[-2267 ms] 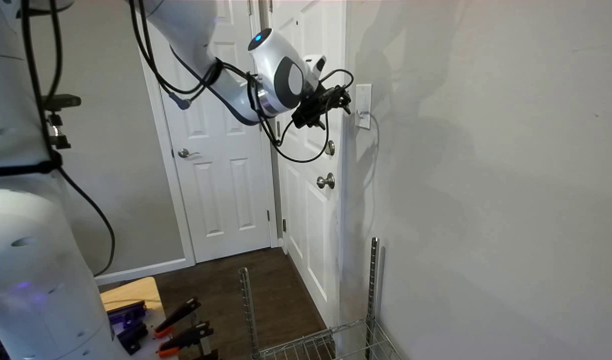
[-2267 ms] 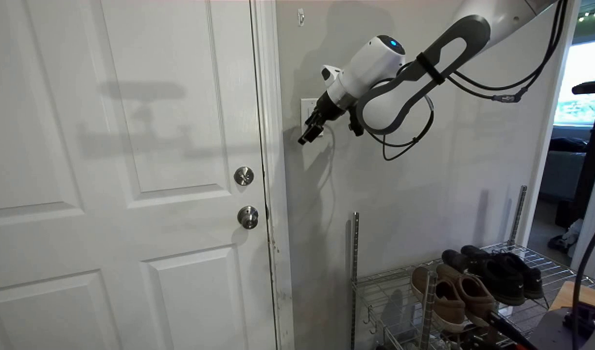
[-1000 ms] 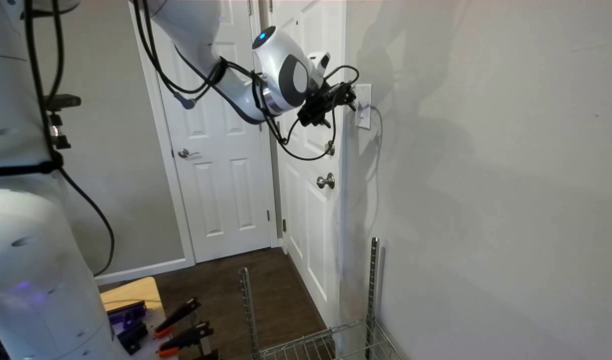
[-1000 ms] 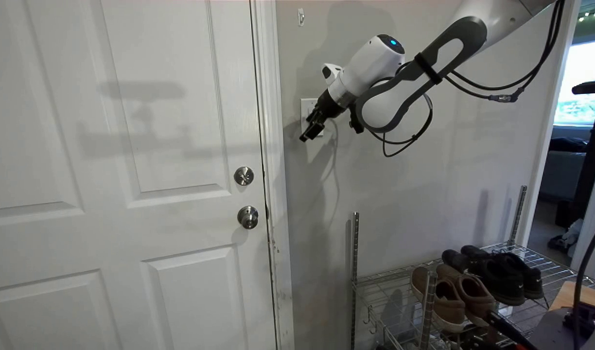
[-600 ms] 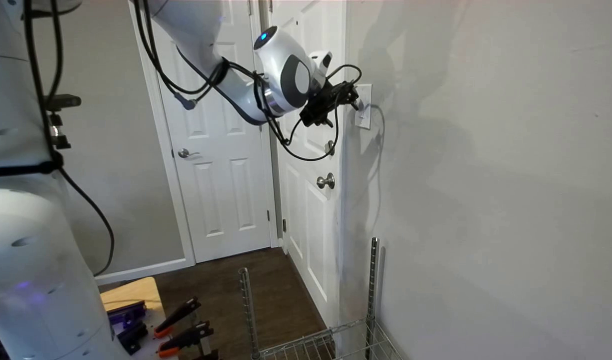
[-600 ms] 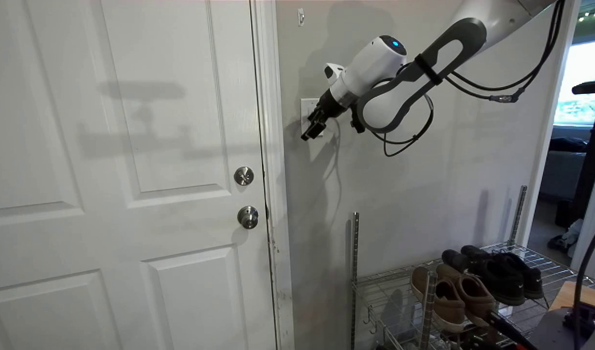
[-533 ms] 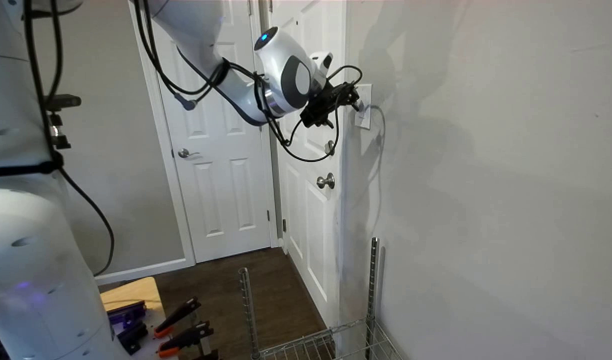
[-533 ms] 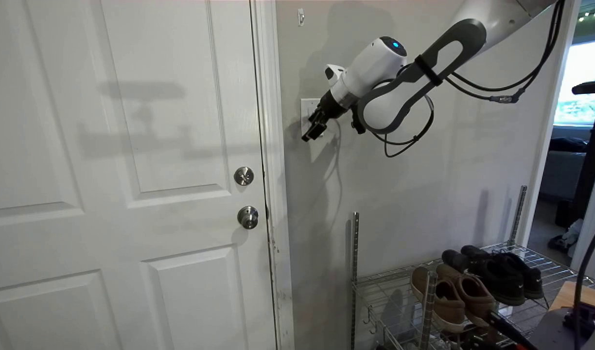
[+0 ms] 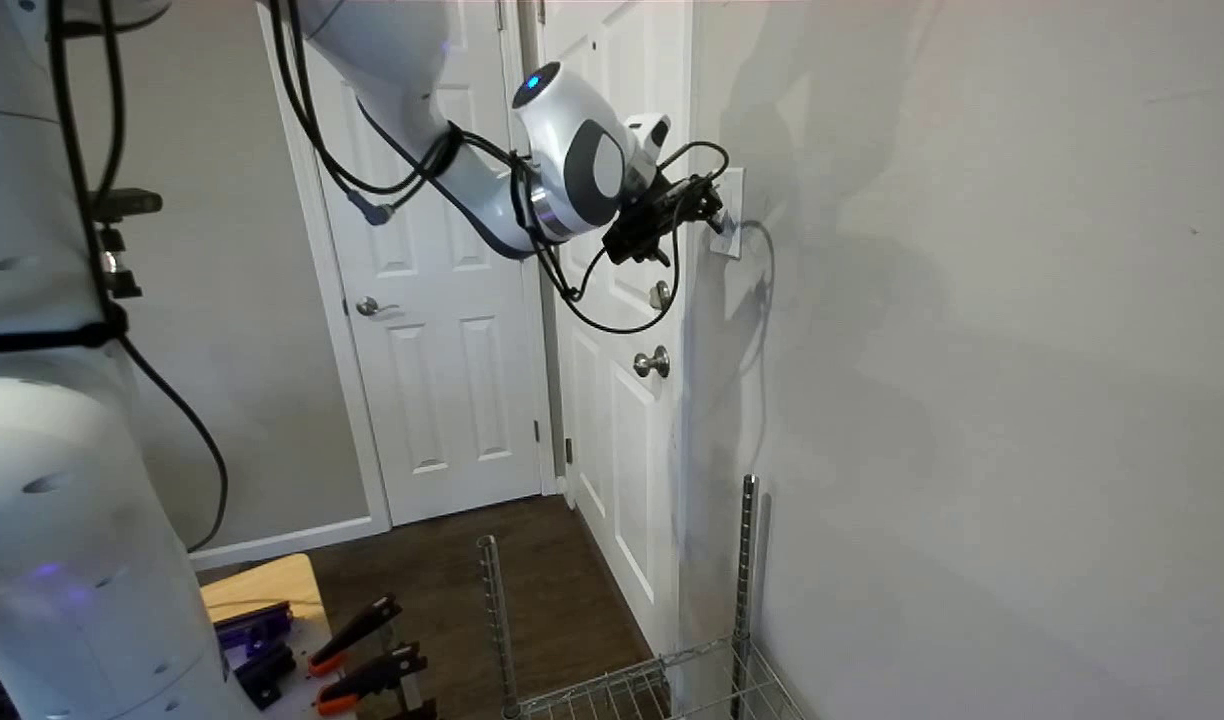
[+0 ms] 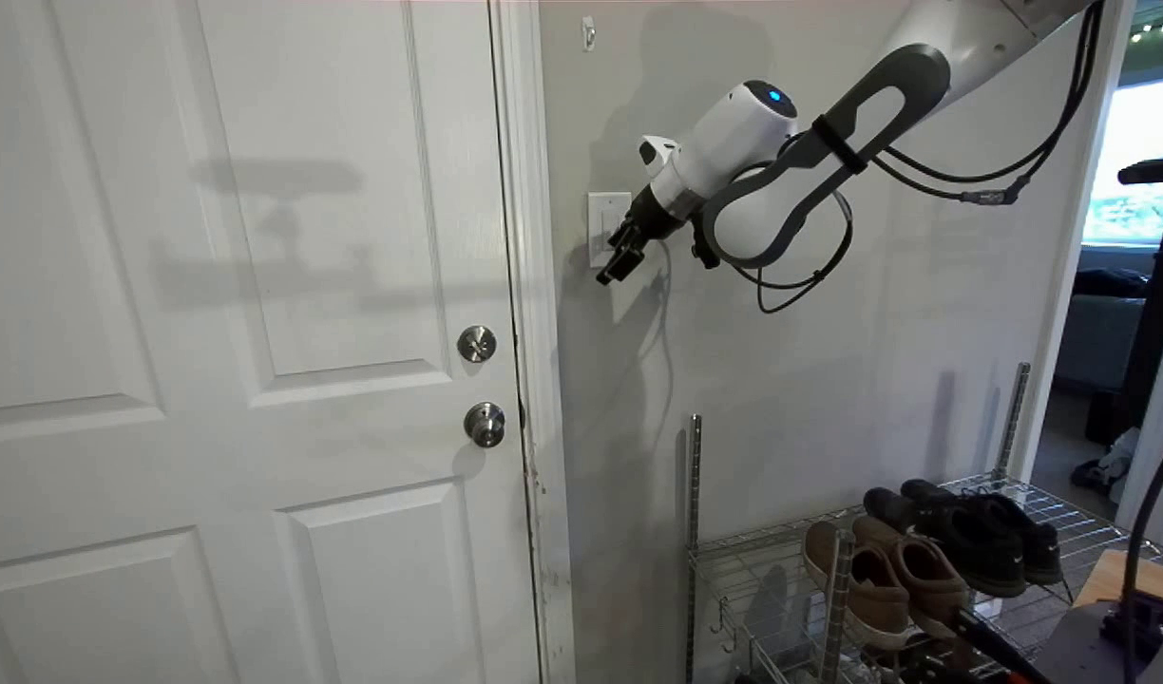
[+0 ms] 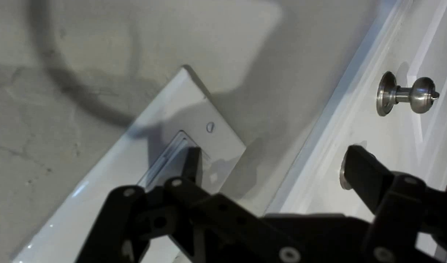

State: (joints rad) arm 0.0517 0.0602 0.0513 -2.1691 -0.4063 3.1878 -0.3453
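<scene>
A white switch plate (image 9: 736, 195) is fixed to the grey wall beside the door frame. It also shows in an exterior view (image 10: 600, 215) and in the wrist view (image 11: 110, 171). The plate has a wide rocker switch (image 11: 168, 162), partly hidden behind one finger. My black gripper (image 11: 275, 151) is open, with nothing between its fingers. One fingertip overlaps the rocker in the wrist view; whether it touches cannot be told. The other finger covers part of a round lock (image 11: 343, 179) on the door. The gripper is tilted downward at the plate in both exterior views (image 9: 691, 243) (image 10: 613, 273).
A white door (image 10: 353, 456) with a round knob (image 10: 485, 425) stands beside the plate. Below is a wire rack (image 10: 734, 570) with upright posts (image 9: 747, 560), holding brown shoes (image 10: 881, 594) and black shoes (image 10: 981, 541). Clamps (image 9: 372, 675) sit near the arm's base. A cable loops under the wrist.
The arm has moved closer to the wall and the switch plate, and dropped slightly in the last half second. The switch plate, door and rack have not moved.
</scene>
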